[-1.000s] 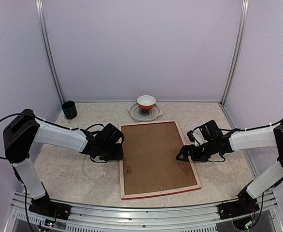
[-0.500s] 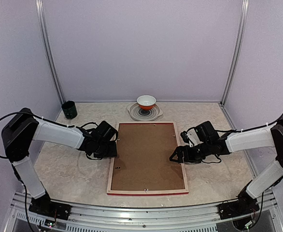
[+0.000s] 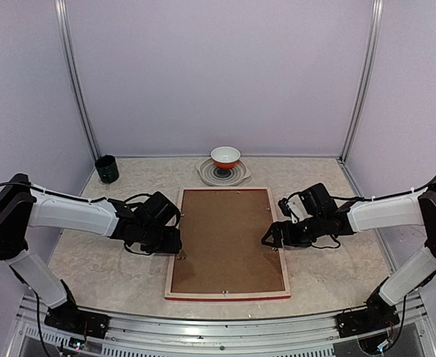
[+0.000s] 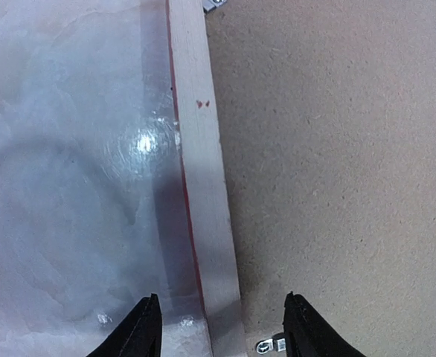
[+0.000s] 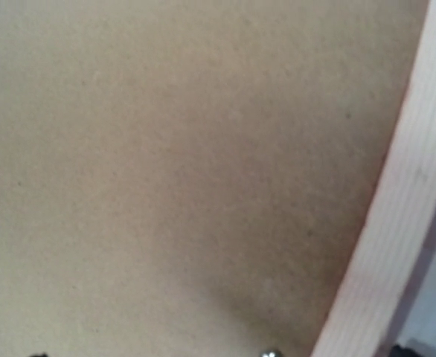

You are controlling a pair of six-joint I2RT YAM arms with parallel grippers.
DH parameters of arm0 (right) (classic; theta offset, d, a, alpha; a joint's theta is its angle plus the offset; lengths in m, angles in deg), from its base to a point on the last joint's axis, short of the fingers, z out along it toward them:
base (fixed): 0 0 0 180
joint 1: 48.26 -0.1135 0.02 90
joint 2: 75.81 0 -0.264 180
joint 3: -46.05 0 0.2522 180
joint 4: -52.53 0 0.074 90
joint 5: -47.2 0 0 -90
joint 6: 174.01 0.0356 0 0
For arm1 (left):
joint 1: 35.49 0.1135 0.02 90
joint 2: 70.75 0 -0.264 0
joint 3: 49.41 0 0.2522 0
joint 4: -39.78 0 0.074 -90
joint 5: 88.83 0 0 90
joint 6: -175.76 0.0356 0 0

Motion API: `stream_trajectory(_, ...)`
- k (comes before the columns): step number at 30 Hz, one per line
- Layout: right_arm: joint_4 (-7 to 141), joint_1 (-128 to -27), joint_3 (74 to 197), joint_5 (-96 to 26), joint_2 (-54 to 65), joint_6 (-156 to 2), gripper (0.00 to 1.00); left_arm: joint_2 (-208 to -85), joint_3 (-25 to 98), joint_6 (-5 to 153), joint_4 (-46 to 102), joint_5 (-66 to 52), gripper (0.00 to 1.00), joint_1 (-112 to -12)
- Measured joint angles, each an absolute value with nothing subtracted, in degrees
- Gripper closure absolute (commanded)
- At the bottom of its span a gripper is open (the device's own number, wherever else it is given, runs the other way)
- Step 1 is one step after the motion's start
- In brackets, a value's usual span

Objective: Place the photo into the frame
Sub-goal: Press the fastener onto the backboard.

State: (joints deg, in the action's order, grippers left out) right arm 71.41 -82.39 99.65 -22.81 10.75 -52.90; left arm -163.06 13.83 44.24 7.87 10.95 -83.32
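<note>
Two grippers, both jaws apart, flank one face-down frame (image 3: 175,256).
Brown backing board (image 3: 229,238) fills it; left gripper (image 4: 222,331) straddles its rail, right gripper (image 3: 268,238) over board; bowl (image 3: 225,157) on plate (image 3: 207,175).

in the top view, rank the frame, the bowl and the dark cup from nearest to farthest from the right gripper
1. frame: lying back-up at the table's centre, with the right gripper over its right edge.
2. bowl: at the back centre, beyond the frame's far end.
3. dark cup: in the back left corner, across the frame from this gripper.
</note>
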Motion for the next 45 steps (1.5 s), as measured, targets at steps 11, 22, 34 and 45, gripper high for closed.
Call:
stream_trajectory(11, 72.4, -82.4, 100.2, -23.7, 10.8, -53.1, 0.01, -163.6, 13.6, 45.8, 5.4, 10.1, 0.48, -85.8)
stream_trajectory(22, 72.6, -82.4, 100.2, -23.8, 10.8, -53.3, 0.01, -163.6, 13.6, 48.0, 3.6, 9.0, 0.47, -85.8)
stream_trajectory(34, 73.1, -82.4, 100.6, -23.9, 11.4, -53.7, 0.01, -163.5, 13.6, 51.3, 3.6, 7.4, 0.45, -85.8)
stream_trajectory(45, 73.5, -82.4, 101.2, -24.1, 11.7, -53.9, 0.01, -163.8, 13.7, 52.9, 3.6, 6.5, 0.45, -86.0)
